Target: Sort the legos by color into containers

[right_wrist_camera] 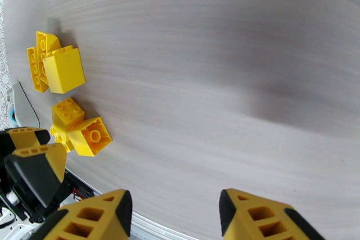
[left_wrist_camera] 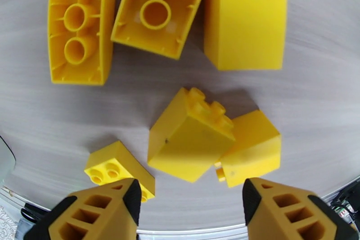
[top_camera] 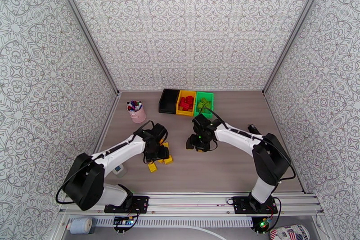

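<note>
Pens [top_camera: 134, 105] are standing in a pink cup [top_camera: 137, 115] at the far left of the wood-grain worktop [top_camera: 234, 164], close to the left wall. To its right and nearer the arm bases, the left pincer [top_camera: 156, 151] is hanging over a loose cluster of yellow legos [top_camera: 168, 160], its fingers spread wide and gripping nothing.

From the left wrist, six of these are showing on the worktop. A long brick [left_wrist_camera: 81, 24] is lying hollow side up at the far left, an oblong brick [left_wrist_camera: 159, 9] is lying hollow side up just beside it, and a tall brick [left_wrist_camera: 245, 22] is sitting to their right. Nearer the fingertips, a small brick [left_wrist_camera: 118, 169] is resting studs up just beside the left finger, while a tilted brick [left_wrist_camera: 189, 135] is touching a neighbouring brick [left_wrist_camera: 252, 148] on its right.

Farther right, along the back edge, three bins are sitting side by side: a black bin [top_camera: 167, 101], then a yellow bin [top_camera: 179, 106] holding red legos [top_camera: 187, 102], then a green bin [top_camera: 211, 97] holding green legos [top_camera: 204, 102]. In front of the yellow and green bins, the right pincer [top_camera: 198, 145] is hovering above bare worktop, its fingers spread apart and gripping nothing. From the right wrist, the yellow legos are lying well off to its left.
</note>
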Available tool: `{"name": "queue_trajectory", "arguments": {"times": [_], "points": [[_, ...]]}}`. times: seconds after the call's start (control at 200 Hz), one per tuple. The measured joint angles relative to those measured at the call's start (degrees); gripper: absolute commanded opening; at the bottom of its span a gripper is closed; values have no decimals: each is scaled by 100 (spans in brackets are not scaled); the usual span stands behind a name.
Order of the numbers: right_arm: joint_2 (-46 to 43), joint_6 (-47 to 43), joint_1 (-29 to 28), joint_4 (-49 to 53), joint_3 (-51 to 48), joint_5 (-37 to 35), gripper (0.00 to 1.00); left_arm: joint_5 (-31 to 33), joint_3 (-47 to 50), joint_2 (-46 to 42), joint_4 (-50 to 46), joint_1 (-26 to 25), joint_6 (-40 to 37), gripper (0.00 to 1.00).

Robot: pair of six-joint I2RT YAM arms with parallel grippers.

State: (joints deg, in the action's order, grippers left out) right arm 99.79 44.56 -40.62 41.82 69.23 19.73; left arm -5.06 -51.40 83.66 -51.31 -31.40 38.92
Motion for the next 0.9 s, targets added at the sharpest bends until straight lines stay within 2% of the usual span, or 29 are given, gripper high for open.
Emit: {"name": "queue_trajectory", "arguments": {"times": [0.235,0.56,0.745,0.9], "points": [[-11,70,0,-94,-85,0,56,26,-553,404,-11,177,-223,65],[-256,157,0,-109,-149,-31,56,-22,-1263,1285,-7,280,-511,59],[-365,216,0,-109,-295,-109,56,-66,-1381,1720,-7,328,-557,54],[-385,219,0,-107,-348,-133,56,-63,-1725,2087,-13,411,-590,44]]}}
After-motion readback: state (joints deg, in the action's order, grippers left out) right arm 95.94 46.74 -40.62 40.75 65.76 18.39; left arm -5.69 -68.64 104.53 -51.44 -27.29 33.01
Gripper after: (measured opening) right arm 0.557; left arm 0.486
